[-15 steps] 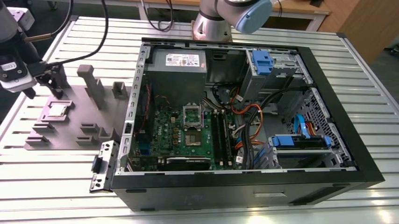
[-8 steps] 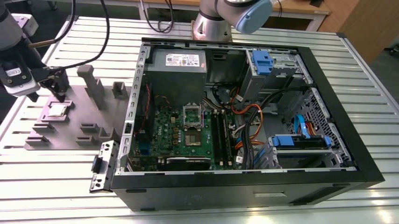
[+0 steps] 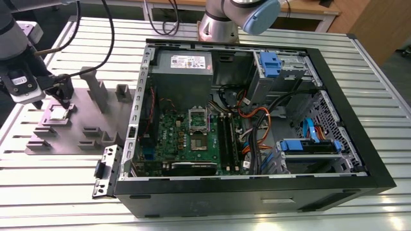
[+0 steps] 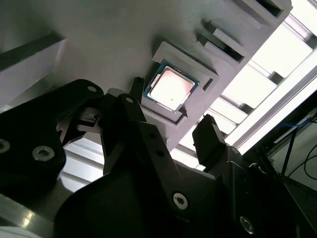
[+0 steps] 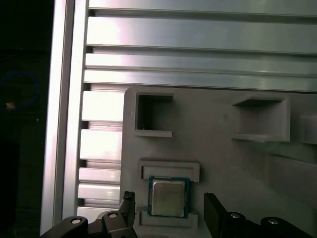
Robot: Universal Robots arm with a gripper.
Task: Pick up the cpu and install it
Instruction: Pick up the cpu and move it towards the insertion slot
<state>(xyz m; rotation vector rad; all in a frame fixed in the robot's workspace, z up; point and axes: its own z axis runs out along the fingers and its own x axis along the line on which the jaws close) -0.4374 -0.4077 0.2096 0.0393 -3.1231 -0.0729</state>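
Exterior view: claw hangs just over the cpu, which sits on a grey fixture on the desk, on the exterior view's left of the PC case.
Second wrist view: claw spread wide, fingers flanking the cpu.
First wrist view: cpu flat in its pocket, with gaps on both sides.

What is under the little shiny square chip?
The cpu sits in a shallow pocket of the grey plastic holder on the slatted metal table. The chip hides the pocket's floor.

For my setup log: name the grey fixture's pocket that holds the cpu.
The pocket nearest the open gripper: the cpu lies flat in it. The two other pockets in the first wrist view look empty.
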